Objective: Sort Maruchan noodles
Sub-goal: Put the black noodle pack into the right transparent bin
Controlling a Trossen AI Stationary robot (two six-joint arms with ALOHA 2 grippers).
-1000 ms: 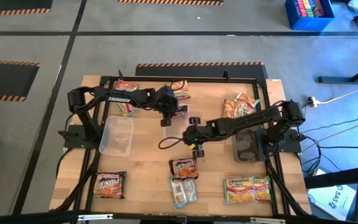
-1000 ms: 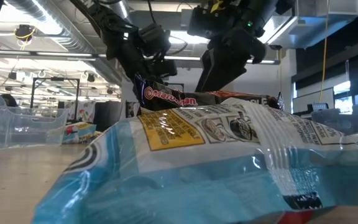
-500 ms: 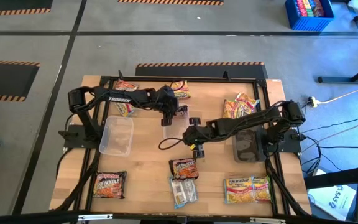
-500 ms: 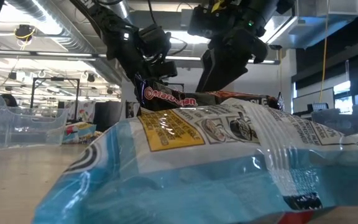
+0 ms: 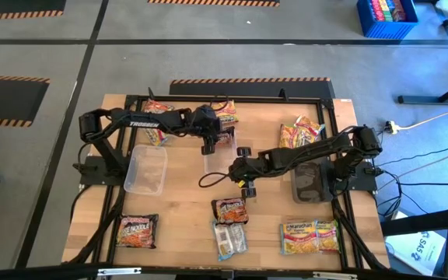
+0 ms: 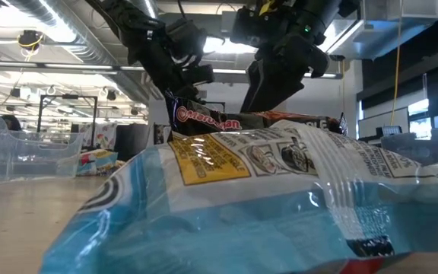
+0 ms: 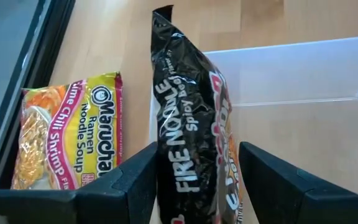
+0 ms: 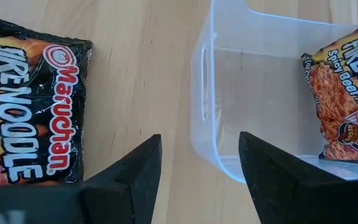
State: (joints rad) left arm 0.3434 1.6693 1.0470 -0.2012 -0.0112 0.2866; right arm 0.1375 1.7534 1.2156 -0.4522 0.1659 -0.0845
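Observation:
A clear bin (image 5: pixel 213 160) stands mid-table. A dark Fire Noodle packet (image 7: pixel 191 124) stands on edge in it, and the right wrist view shows its lower edge (image 8: pixel 347 157) on the bin floor. My left gripper (image 5: pixel 212 143) hangs over the bin, open, one finger on either side of this packet (image 7: pixel 197 155). My right gripper (image 5: pixel 244 183) is open and holds nothing above the bin's near wall (image 8: pixel 204 93). A second dark packet (image 8: pixel 36 106) lies flat on the table beside the bin, also seen in the high view (image 5: pixel 230 210). My left gripper has the dark packet's upper part (image 7: pixel 191 186) standing between its two fingers, which come slanting down from above. The packet's sides reach right up to both fingers, and I cannot tell whether they touch it.
A second clear bin (image 5: pixel 146 169) sits at the left and a dark tray (image 5: pixel 309 180) at the right. Packets lie along the far edge (image 5: pixel 155 132), (image 5: pixel 302 132) and the near edge (image 5: pixel 138 231), (image 5: pixel 311 236). A light blue packet (image 6: pixel 280 190) fills the low view. A yellow packet (image 7: pixel 67 137) lies beside the bin.
In the low view my left gripper has risen a little above the bin. My right gripper has kept still.

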